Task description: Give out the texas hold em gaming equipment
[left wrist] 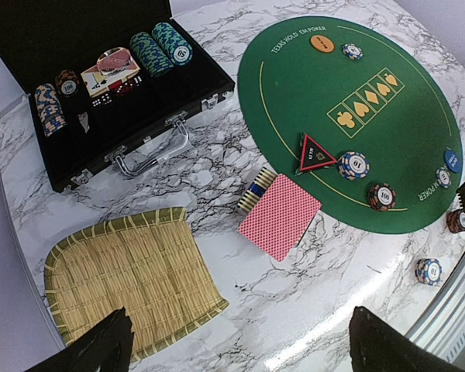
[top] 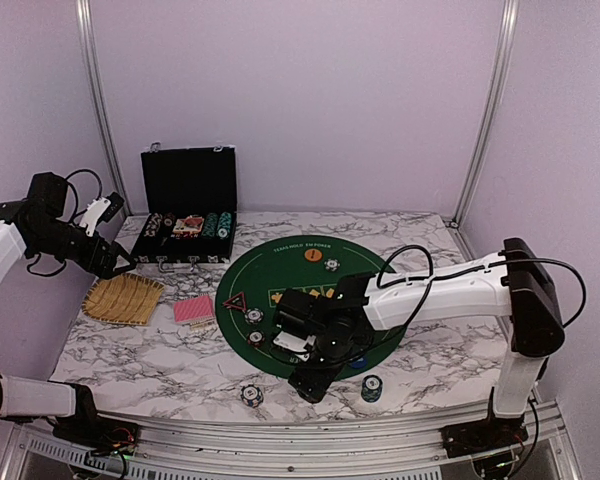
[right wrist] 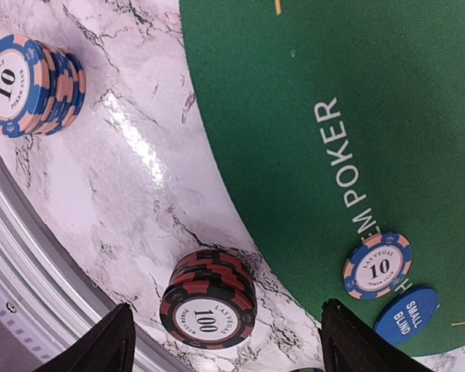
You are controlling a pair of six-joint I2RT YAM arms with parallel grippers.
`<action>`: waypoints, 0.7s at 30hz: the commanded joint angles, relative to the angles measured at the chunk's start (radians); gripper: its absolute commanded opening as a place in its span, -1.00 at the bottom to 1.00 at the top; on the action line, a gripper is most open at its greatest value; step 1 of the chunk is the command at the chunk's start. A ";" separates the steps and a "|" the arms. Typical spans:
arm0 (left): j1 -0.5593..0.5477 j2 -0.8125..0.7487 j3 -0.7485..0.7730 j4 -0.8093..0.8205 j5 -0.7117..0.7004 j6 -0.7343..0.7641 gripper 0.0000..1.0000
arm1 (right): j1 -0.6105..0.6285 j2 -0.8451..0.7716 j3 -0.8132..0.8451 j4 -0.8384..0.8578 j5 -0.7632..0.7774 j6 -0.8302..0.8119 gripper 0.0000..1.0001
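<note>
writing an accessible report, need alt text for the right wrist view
The right gripper, open, hangs over a stack of black-and-red 100 chips on the marble table, just off the green poker mat. A blue-and-orange 10 stack sits upper left; a 10 chip and the blue small blind disc lie at the mat's edge.

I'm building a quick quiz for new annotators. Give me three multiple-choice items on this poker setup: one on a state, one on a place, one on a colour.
1. The black case is: A open, lid up; B shut; C upside down.
2. The red-backed card deck lies: A in the case; B on the marble beside the green mat; C on the straw tray.
3. The "small blind" disc is: A orange; B red; C blue.

Key: 1 A, its lid stands upright; 2 B, it rests on bare marble, off the mat; 3 C, the right wrist view shows it blue.
</note>
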 commanded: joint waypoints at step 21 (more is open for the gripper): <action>-0.003 -0.006 0.030 -0.024 0.010 -0.003 0.98 | 0.004 0.017 -0.046 0.073 -0.042 0.001 0.31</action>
